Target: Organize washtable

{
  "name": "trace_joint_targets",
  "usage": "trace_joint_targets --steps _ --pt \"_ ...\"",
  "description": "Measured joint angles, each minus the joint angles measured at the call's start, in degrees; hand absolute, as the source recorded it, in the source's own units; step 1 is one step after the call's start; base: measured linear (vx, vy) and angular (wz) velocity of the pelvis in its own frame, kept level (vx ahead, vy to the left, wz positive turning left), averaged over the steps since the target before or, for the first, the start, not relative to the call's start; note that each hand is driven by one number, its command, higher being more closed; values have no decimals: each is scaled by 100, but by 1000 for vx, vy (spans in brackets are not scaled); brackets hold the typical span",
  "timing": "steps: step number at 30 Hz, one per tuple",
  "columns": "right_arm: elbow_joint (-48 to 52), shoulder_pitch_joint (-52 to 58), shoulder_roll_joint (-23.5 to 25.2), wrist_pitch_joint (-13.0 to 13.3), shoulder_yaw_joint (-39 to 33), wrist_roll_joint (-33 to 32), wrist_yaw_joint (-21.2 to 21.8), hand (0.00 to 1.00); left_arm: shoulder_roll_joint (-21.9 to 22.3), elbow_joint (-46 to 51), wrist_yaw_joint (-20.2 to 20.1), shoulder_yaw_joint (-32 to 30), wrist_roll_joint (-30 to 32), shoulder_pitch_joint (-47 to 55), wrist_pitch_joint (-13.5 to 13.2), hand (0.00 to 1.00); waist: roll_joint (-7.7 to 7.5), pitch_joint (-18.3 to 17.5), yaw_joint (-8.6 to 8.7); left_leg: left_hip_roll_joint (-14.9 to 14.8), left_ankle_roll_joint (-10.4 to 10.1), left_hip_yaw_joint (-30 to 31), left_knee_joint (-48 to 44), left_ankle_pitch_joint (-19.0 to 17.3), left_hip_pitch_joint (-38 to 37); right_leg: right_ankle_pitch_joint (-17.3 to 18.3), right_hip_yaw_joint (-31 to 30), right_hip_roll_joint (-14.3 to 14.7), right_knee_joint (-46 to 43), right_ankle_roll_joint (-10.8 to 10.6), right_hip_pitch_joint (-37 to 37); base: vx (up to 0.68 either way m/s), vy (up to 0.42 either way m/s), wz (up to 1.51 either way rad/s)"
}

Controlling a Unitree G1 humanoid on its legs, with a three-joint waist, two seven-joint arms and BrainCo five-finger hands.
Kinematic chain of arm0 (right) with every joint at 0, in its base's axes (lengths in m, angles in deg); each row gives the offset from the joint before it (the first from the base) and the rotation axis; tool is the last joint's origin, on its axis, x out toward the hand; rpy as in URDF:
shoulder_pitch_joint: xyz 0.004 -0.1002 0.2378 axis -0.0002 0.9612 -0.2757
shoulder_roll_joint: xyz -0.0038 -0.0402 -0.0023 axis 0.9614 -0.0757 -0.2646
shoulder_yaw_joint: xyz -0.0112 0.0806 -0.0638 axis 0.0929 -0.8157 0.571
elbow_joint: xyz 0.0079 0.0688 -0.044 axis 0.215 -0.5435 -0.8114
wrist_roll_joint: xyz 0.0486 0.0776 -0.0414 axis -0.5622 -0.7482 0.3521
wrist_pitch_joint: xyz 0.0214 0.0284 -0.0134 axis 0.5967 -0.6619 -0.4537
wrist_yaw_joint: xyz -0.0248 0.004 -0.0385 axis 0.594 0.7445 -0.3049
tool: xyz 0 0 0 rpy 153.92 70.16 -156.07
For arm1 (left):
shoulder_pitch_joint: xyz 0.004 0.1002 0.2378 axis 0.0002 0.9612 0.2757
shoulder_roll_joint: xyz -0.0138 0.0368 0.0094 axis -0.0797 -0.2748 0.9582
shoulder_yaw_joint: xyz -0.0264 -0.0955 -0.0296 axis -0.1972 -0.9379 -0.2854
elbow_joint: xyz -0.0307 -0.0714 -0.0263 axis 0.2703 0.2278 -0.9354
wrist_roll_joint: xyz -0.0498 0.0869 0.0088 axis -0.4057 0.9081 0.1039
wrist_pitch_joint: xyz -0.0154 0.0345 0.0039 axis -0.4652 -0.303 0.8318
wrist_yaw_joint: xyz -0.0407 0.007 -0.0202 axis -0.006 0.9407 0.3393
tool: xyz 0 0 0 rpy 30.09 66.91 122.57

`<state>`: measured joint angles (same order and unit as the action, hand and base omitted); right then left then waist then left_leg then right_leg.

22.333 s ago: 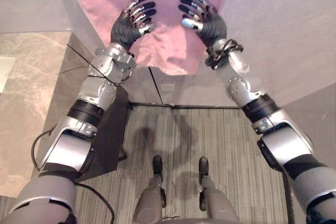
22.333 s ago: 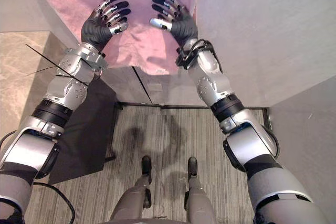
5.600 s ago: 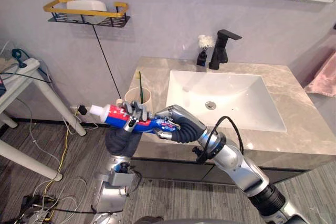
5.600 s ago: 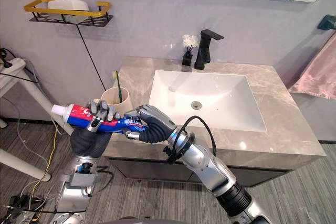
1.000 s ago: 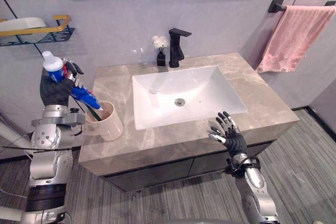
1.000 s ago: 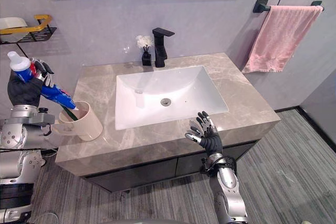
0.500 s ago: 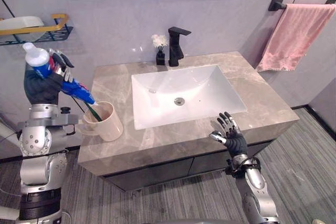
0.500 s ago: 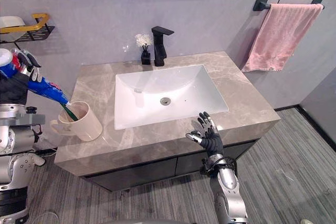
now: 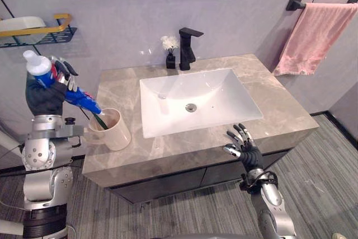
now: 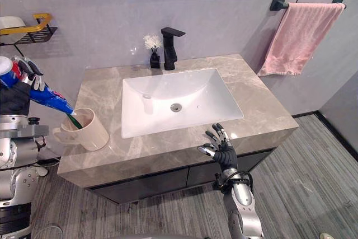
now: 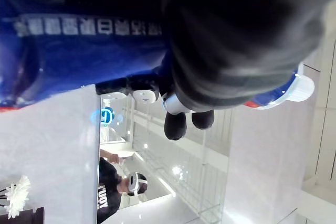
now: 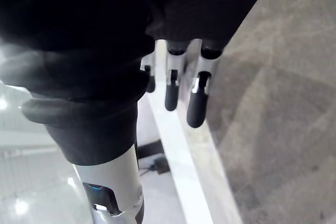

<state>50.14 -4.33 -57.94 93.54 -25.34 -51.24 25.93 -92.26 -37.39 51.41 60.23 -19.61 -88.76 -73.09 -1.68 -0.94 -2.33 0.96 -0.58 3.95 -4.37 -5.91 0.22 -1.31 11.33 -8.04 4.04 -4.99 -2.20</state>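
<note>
Toothpaste tube (image 9: 83, 98), blue and red with a white cap, is clenched in the left hand (image 9: 46, 90), whose fingers wrap its upper part just under the cap. The hand holds it out past the countertop's (image 9: 168, 150) left edge, cap high and flat tail slanting down toward the beige cup (image 9: 113, 131) that stands at the countertop's front left corner. That slope looks chosen so the tail can slide into the cup beside the green toothbrush (image 9: 101, 120) leaning there; the tail sits right at the rim, and I cannot tell whether it has crossed it. The step in hand seems to be dropping the tube into the cup, which only needs a short lowering and a release. The right hand (image 9: 245, 151) hovers by the countertop's front edge, in front of the sink basin's right part, fingers spread and released, holding nothing and well clear of the work. The head views give the whole layout: black faucet (image 9: 187, 48) and small flower vase (image 9: 169, 55) at the back edge, pink towel (image 9: 310, 37) on its wall bar. The left wrist view adds the grip from close up, dark fingertips (image 11: 177, 125) curled over the tube, and a person wearing a white headset (image 11: 122, 186). The right wrist view shows straight fingers (image 12: 196, 103) above the marble edge.
</note>
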Motion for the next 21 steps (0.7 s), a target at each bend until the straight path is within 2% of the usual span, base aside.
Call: trace_joint_targets --steps 21 --pt "15 1 93 -47 -174 49 3 0 710 33 -132 287 51 265 45 100 -48 141 16 -8 18 -100 6 -46 -8 -2 -91 1 5 -2 46 0 0 -1"
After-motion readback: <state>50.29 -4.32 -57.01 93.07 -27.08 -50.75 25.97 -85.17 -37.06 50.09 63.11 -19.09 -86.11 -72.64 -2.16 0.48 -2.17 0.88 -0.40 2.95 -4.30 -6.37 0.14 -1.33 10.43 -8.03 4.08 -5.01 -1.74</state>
